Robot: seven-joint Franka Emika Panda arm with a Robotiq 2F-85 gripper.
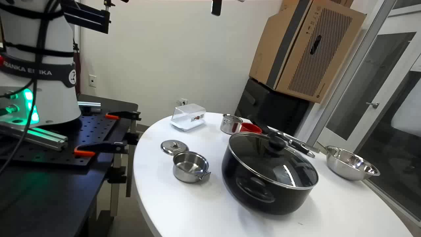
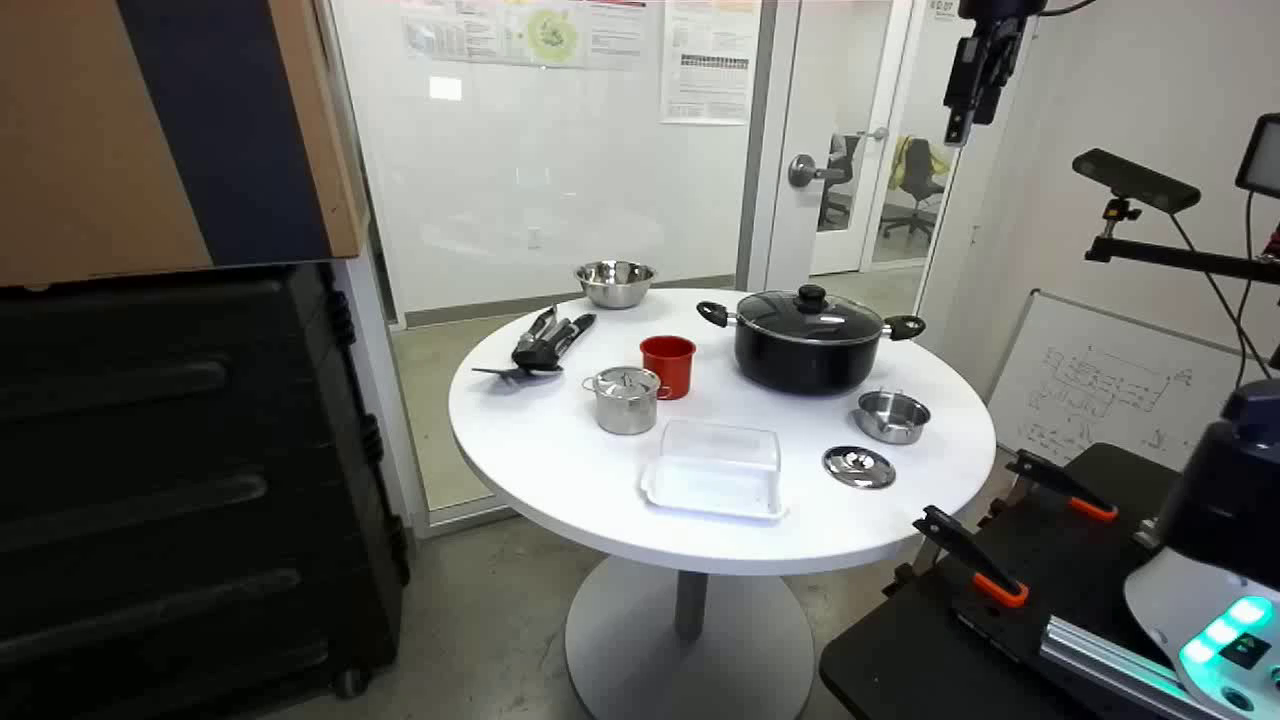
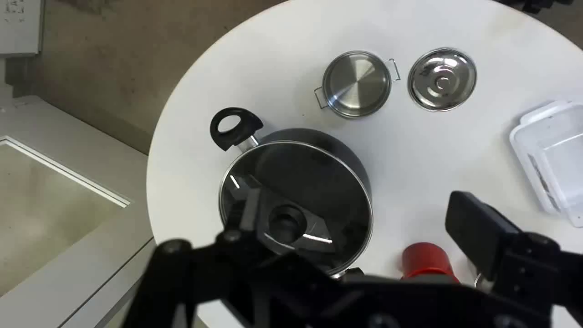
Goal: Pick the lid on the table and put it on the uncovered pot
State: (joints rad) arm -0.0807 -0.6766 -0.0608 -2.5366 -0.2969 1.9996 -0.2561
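Robotic gripper, black and two-fingered, hung high above a round white table. Its fingers were spread wide apart and held nothing. Below, the small round metal lid lay flat on the tabletop, its little knob facing up. Just beside the lid, close but not touching, stood the uncovered pot: low, shiny steel, upright, with its bare inside showing and a wire handle on each of two opposite sides.

Near that pot was a much larger black pot, covered by a dark glass lid with a steel rim and a black knob. A red cup stood near the black pot, and a lidded steel pot near the cup. Between the lidded steel pot and the metal lid, as seen in an exterior view, sat a clear plastic box on a white base. Toward the table's edge were a cluster of dark utensils and a wide steel bowl. Beside the table, the robot's white base, lit green, stood on a black bench.
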